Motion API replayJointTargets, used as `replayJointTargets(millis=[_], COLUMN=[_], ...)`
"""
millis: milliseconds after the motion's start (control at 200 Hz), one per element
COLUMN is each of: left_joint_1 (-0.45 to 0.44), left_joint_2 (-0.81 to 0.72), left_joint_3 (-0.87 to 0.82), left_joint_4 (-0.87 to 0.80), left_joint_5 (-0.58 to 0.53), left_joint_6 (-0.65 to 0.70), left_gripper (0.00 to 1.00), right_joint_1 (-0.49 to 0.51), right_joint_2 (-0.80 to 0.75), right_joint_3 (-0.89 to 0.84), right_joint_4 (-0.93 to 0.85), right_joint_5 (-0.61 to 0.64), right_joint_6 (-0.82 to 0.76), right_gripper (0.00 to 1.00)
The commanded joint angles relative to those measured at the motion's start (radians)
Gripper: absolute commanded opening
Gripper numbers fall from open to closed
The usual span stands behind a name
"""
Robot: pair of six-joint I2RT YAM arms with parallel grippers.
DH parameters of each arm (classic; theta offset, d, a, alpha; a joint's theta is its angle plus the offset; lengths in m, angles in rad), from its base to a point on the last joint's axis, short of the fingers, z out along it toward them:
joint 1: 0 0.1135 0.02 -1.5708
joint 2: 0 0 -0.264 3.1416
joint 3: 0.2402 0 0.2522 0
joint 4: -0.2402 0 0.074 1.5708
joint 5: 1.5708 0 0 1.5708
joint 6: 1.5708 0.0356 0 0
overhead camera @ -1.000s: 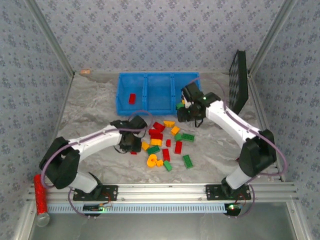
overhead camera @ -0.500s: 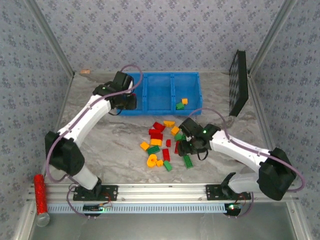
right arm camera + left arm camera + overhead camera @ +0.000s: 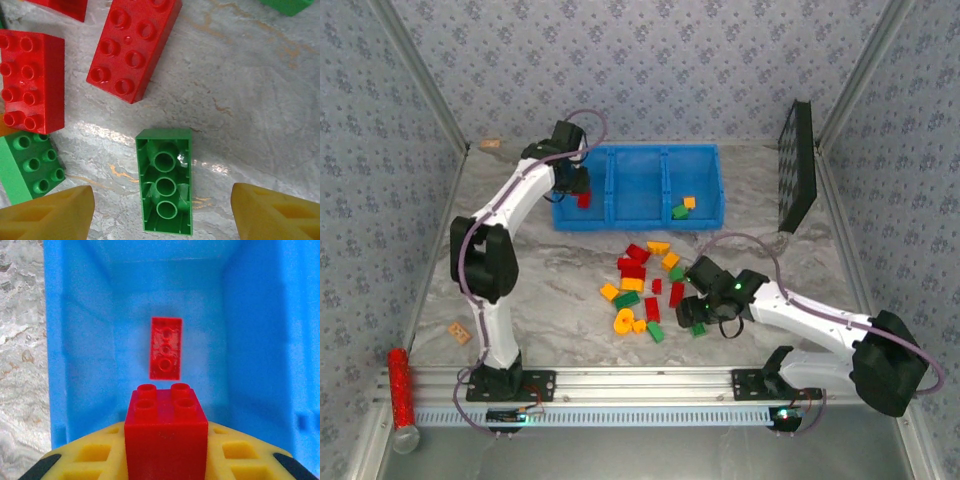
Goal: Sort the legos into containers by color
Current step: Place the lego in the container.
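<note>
The left gripper hangs over the left bin of the blue containers, clenched on a square red brick — a second red brick lies studs-down on that bin's floor. The right bin holds what look like a green piece and a yellow-orange piece. On the near side of the containers, among the loose legos, the right gripper stands released, its yellow fingers either side of an upturned green brick, not touching it.
</note>
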Motion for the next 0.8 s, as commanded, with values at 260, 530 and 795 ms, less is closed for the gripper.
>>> replayJointTargets(millis=[260,530,795], left_joint_1=[0.023,0.027,0.034], left_joint_2=[0.183,0.226,0.242], left_joint_3=[0.136,0.106,0.095], left_joint_4=[0.003,-0.001,-0.004], left_joint_5=[0.057,0.075,0.096], left_joint_6=[0.01,0.007,-0.005], left_gripper=[0.22,0.3,0.46], right_joint_1=[-0.069,-0.387,-0.455], right_joint_2=[0.014,0.159,0.535], right_joint_3=[0.115,0.476,0.833], right_joint_4=[-0.083,-0.098,-0.126], right_joint_5=[0.026,-0.029,-0.003], right_joint_6=[0.024,-0.118,-0.234], right_gripper=[0.71,0.55,0.43])
